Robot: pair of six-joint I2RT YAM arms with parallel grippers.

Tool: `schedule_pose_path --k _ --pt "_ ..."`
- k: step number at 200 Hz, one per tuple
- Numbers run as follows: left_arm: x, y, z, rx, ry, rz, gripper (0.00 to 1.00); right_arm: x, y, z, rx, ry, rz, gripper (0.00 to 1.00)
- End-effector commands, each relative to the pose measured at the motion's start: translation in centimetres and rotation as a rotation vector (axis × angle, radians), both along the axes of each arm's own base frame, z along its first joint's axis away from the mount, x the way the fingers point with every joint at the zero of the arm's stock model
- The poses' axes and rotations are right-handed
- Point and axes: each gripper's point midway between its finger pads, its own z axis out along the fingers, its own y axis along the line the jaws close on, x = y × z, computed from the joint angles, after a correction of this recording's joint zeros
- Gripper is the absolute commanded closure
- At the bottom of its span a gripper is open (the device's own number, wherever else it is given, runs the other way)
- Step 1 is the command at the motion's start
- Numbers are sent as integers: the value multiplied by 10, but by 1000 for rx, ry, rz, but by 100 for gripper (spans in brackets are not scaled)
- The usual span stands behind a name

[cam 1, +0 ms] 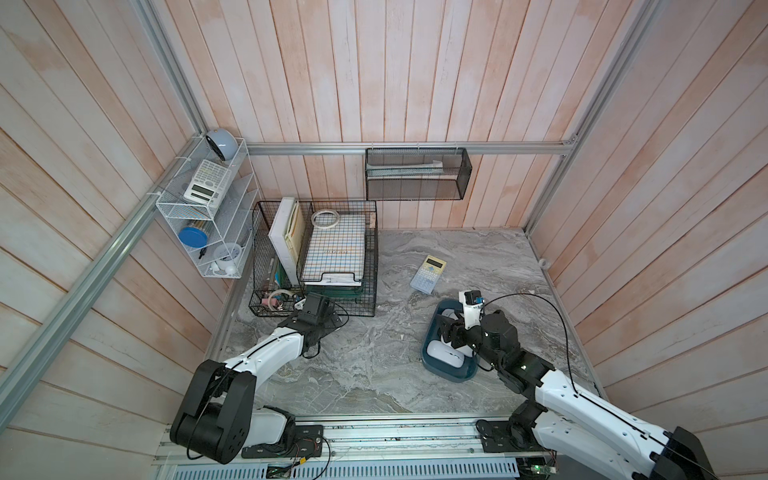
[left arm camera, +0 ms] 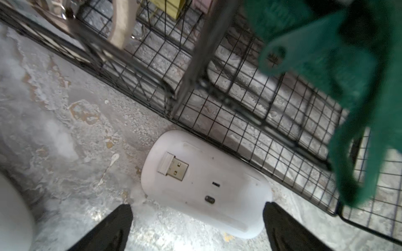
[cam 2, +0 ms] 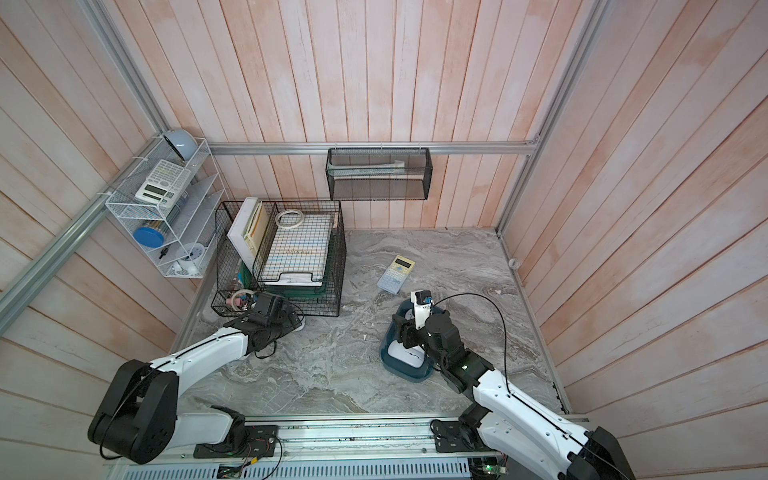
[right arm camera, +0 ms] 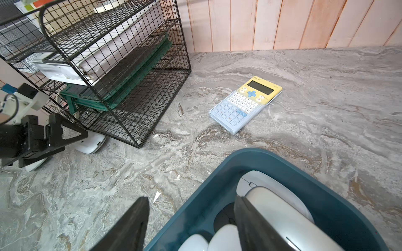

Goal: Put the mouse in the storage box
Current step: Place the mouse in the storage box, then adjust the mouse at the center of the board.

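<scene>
**Mouse by the wire basket — left tool over it**

The mouse [left arm camera: 202, 182] lies upside down on the desk [left arm camera: 54, 130]. Its long side touches the black wire basket [left arm camera: 239, 108], which stands right behind it. A green tray [left arm camera: 326, 54] sits inside the basket.

The left tool [left arm camera: 198, 206] is spread wide, with one finger on each side of the mouse's near end. It is not pinching the mouse.

Well apart from them, the storage box [right arm camera: 217, 184] sits on the desk with other white mice [right arm camera: 272, 195] in it. The right tool [right arm camera: 190, 198] is spread too — both fingers up in the air above the box.

A yellow and blue calculator [right arm camera: 245, 104] lies near the box.
</scene>
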Motion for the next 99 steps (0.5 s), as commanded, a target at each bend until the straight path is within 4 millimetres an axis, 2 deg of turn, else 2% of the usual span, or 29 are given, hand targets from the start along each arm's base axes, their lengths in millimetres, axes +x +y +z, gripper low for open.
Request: schedule_pose_path --k 1,42,71,99 --pt "20 1 5 0 -31 40 0 0 2 5 21 -21 9 32" --pt "22 9 -3 33 -32 84 0 -1 2 6 24 -24 13 32" --pt "21 9 -3 -10 -90 119 0 -1 3 5 24 -22 16 32" --pt "16 27 4 26 -136 213 0 -1 3 4 23 -17 18 32"
